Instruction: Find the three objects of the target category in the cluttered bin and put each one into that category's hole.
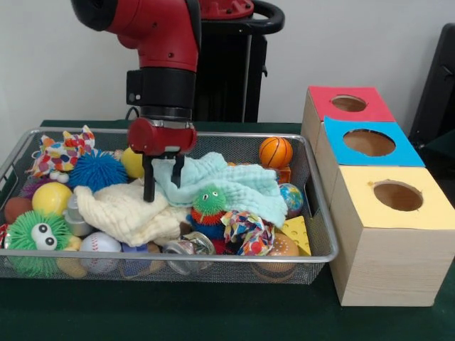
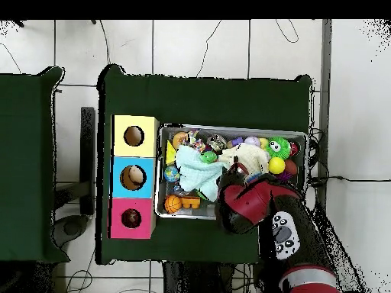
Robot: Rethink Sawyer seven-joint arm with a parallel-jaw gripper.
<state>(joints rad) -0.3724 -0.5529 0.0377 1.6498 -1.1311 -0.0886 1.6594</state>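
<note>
While the gripper (image 1: 162, 179) is down in the wire basket (image 1: 321, 234), its fingers are open at the left end of the light blue cloth (image 1: 227, 183), which is draped over the middle of the pile and touches the cream cloth (image 1: 124, 211) beside it. The arm (image 2: 263, 206) covers that spot from overhead, so only the front view shows the open fingers. An orange basketball (image 1: 275, 151) sits at the far right corner, a green fuzzy ball with eyes (image 1: 35, 238) at the near left, and a baseball (image 1: 99, 245) next to it. Right of the basket stand three boxes with holes: red (image 1: 350, 104), blue (image 1: 370, 143) and yellow (image 1: 398, 196).
</note>
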